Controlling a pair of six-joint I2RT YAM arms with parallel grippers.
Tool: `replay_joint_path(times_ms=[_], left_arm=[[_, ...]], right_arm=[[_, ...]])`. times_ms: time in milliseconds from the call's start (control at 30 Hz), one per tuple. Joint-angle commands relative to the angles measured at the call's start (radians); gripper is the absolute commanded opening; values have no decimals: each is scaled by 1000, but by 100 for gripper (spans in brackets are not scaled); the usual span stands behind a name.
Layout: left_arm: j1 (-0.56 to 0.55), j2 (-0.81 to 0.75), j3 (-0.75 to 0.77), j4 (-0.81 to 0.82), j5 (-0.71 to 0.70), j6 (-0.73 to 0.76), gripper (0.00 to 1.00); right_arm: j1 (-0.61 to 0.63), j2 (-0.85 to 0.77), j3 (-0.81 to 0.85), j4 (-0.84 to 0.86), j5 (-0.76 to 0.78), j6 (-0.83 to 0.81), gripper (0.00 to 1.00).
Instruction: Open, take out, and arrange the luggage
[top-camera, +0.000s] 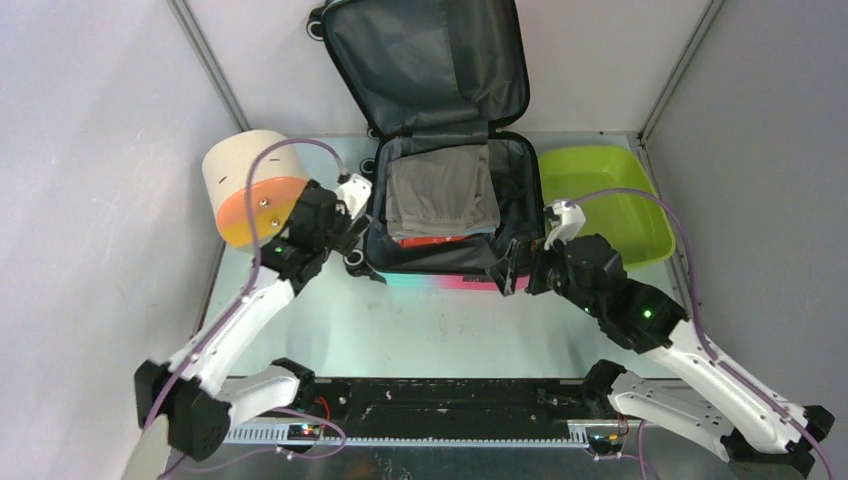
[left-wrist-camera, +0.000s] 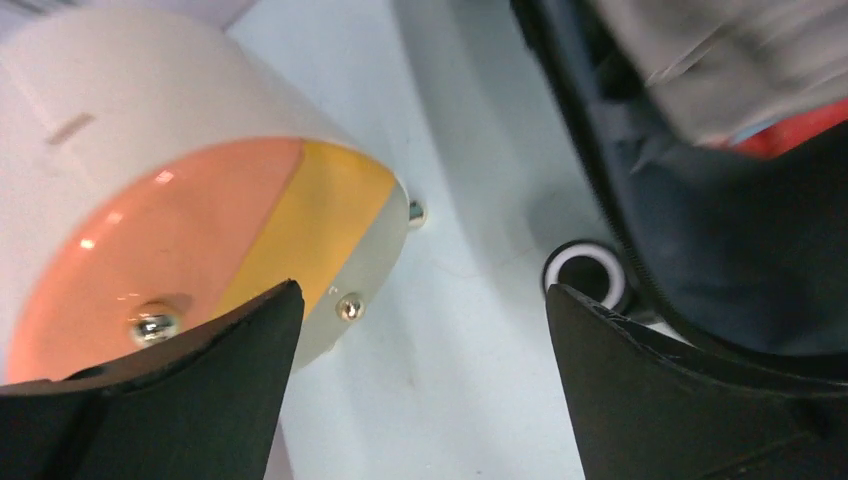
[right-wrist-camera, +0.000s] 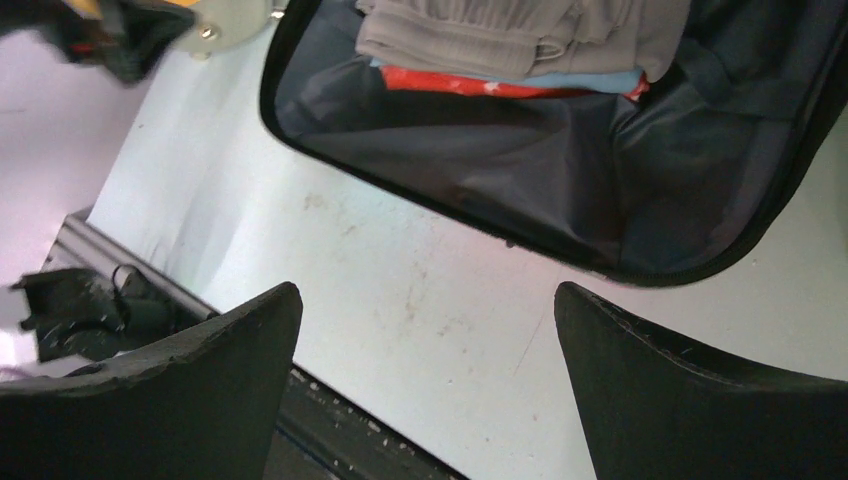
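The luggage (top-camera: 430, 270) lies open at the table's middle back, its lid (top-camera: 425, 60) propped up against the back wall, dark grey lining showing. Folded grey clothes (top-camera: 442, 190) lie on top of red and blue items inside; they also show in the right wrist view (right-wrist-camera: 500, 35). My left gripper (top-camera: 350, 235) is open and empty at the suitcase's near left corner, between a black wheel (left-wrist-camera: 590, 275) and the cylinder. My right gripper (top-camera: 512, 265) is open and empty at the suitcase's near right corner, over bare table.
A cream-and-orange cylinder (top-camera: 250, 185) lies on its side left of the suitcase, close to my left gripper; it also shows in the left wrist view (left-wrist-camera: 180, 210). A lime-green plastic tub (top-camera: 600, 200) stands right of the suitcase. Grey walls enclose the table.
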Motion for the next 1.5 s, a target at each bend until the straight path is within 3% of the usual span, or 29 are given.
replay_joint_path(times_ms=[0, 67, 167, 233, 400, 533, 767, 967, 1167, 1467], left_arm=[[-17, -145, 135, -120, 158, -116, 99], [-17, -184, 173, -122, 151, -208, 100], [-14, -204, 224, -126, 29, -443, 100], [-2, -194, 252, -159, 60, -496, 100], [8, -142, 270, -209, 366, -498, 100], [7, -111, 233, -167, 465, -553, 98], [7, -103, 132, -110, 429, -543, 92], [5, -124, 87, -80, 387, -528, 89], [1, -79, 80, -24, 393, -572, 85], [-5, -4, 119, -31, 379, -599, 81]], right_arm=[[-59, 71, 0, 115, -5, -14, 100], [-122, 117, 0, 158, -40, -30, 100], [-194, 191, 1, 235, -70, -54, 100], [-240, 257, 8, 284, -96, -64, 99], [-317, 459, 76, 388, -170, -92, 94], [-358, 646, 220, 371, -155, -115, 93], [-409, 946, 451, 377, -176, -133, 88], [-421, 1106, 590, 372, -164, -161, 97], [-419, 1273, 785, 253, -193, -164, 98], [-426, 1305, 744, 226, -197, -176, 100]])
